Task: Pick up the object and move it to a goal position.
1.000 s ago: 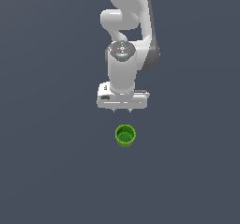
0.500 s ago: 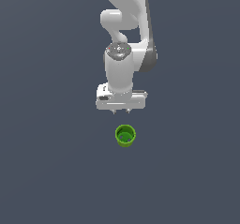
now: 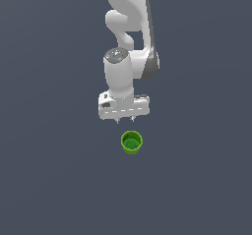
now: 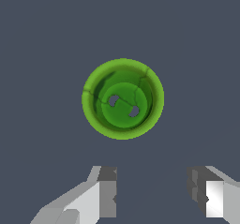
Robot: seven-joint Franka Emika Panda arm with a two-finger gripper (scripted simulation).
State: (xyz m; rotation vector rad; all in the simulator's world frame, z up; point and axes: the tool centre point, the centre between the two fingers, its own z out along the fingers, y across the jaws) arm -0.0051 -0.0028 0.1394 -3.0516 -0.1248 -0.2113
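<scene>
Dark grey-blue floor (image 3: pixel 44 180), flat and featureless, fills both views.

Exterior view, left to right: bare floor; then the white arm (image 3: pixel 129 42) coming down from the top edge, its gripper (image 3: pixel 125 119) pointing at the floor; just below the gripper in this picture and slightly toward the exterior view's right, the green cup (image 3: pixel 132 142); bare floor again.

Gripper state: released. In the wrist view the two fingers (image 4: pixel 107 190) stand well apart with nothing but floor between them. The gap looks narrower than the cup (image 4: pixel 123 99).

Cup: upright on the floor, mouth up, thick rim, darker inside, two small pale spots on its bottom. It touches nothing.

Key relation: the cup is not between the fingers. It lies ahead of the fingertips, offset off the line joining them, left of the gap's centre in the wrist view. Apart, no contact.

Long axis: none to speak of; the cup is round, so finger orientation should not matter.

Judgement: approach phase, grasp not yet made. Next move likely needs a short shift to centre over the cup, then descent. Risk: a fingertip landing on the rim.
</scene>
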